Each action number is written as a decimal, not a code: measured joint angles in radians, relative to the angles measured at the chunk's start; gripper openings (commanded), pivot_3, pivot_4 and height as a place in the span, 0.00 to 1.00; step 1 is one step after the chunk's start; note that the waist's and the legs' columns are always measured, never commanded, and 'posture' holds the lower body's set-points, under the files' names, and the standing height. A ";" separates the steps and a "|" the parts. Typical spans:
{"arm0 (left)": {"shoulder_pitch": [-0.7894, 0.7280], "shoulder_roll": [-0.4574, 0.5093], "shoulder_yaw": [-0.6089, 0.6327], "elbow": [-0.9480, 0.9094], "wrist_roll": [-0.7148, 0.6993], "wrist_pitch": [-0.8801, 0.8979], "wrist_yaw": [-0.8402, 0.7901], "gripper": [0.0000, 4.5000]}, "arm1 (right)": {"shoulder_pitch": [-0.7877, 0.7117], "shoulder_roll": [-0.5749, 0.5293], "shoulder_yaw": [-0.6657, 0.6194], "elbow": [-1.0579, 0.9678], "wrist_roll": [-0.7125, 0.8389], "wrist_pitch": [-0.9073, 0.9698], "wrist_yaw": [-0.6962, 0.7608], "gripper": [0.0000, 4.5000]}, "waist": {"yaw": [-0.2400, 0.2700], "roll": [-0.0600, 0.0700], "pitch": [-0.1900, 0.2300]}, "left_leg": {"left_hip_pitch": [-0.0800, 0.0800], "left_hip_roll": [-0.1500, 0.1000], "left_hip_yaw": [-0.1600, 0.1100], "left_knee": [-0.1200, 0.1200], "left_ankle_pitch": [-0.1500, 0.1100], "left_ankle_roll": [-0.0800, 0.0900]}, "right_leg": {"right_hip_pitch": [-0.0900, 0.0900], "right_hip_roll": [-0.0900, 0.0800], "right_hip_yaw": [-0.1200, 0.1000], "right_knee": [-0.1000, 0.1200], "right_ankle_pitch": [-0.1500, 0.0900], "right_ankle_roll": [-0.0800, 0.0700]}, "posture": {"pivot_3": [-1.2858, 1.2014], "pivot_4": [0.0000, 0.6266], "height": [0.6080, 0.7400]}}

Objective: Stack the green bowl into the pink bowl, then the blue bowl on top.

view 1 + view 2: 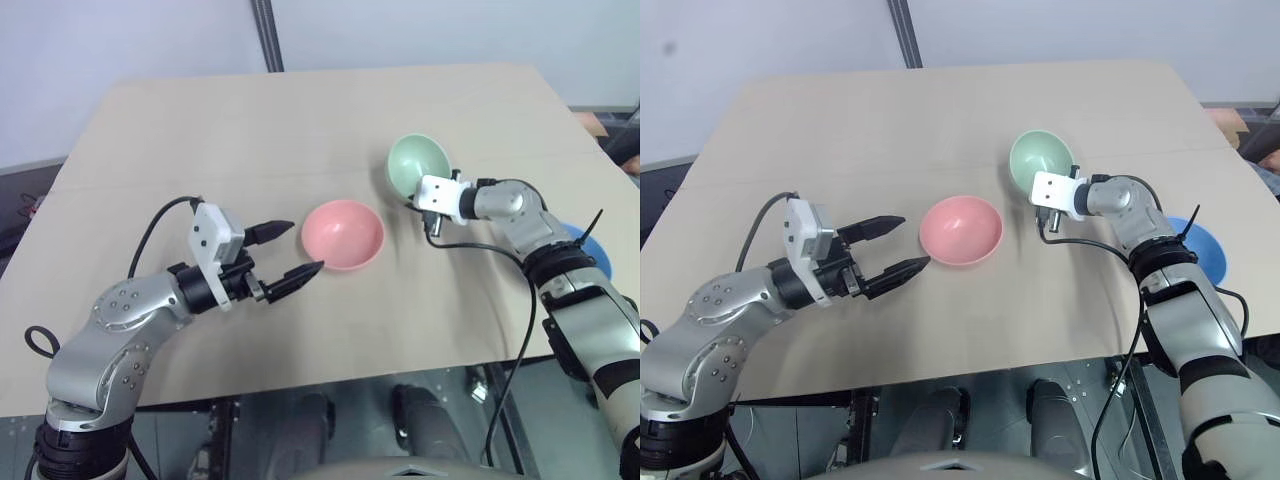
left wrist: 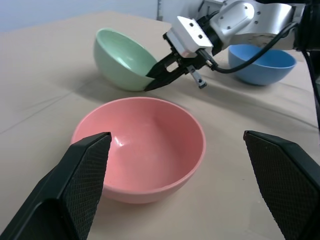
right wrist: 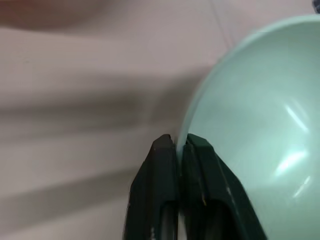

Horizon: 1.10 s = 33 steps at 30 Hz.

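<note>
The green bowl (image 1: pixel 418 163) is tipped up on the table, its opening facing me. My right gripper (image 2: pixel 151 85) is shut on its near rim, one finger inside and one outside, and the right wrist view shows the fingertips (image 3: pixel 192 145) pinching that rim. The pink bowl (image 1: pixel 343 235) sits upright in the middle of the table, to the left of the green bowl. My left gripper (image 1: pixel 303 247) is open just left of the pink bowl, pointing at it and holding nothing. The blue bowl (image 1: pixel 592 252) stands at the right, partly hidden behind my right arm.
A tan cover lies over the table (image 1: pixel 300 120), whose front edge (image 1: pixel 330 375) runs just before my arms. A metal pole (image 1: pixel 266 35) rises behind the far edge. A black cable (image 1: pixel 520 330) hangs from my right arm.
</note>
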<state>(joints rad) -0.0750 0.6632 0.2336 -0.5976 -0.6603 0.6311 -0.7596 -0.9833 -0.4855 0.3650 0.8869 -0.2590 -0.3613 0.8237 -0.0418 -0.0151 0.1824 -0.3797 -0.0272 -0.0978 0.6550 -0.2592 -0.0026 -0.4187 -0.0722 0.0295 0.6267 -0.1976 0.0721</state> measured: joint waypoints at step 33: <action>0.008 -0.003 -0.046 0.145 -0.072 -0.182 -0.272 1.00 | 0.530 -0.070 -0.339 -1.307 0.522 0.937 0.062 0.76 | 0.031 0.001 0.000 | -0.003 0.000 -0.001 -0.002 -0.002 0.002 | -0.003 -0.001 -0.001 -0.001 0.000 0.000 | 0.52 0.24 1.00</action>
<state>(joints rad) -0.0674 0.6599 0.1881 -0.4529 -0.7322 0.4490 -1.0314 -0.4530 -0.5551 0.0256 -0.4201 0.2629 0.5753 0.8853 -0.0111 -0.0145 0.1821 -0.3831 -0.0273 -0.0987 0.6528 -0.2613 -0.0002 -0.4218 -0.0730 0.0283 0.6260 -0.1977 0.0718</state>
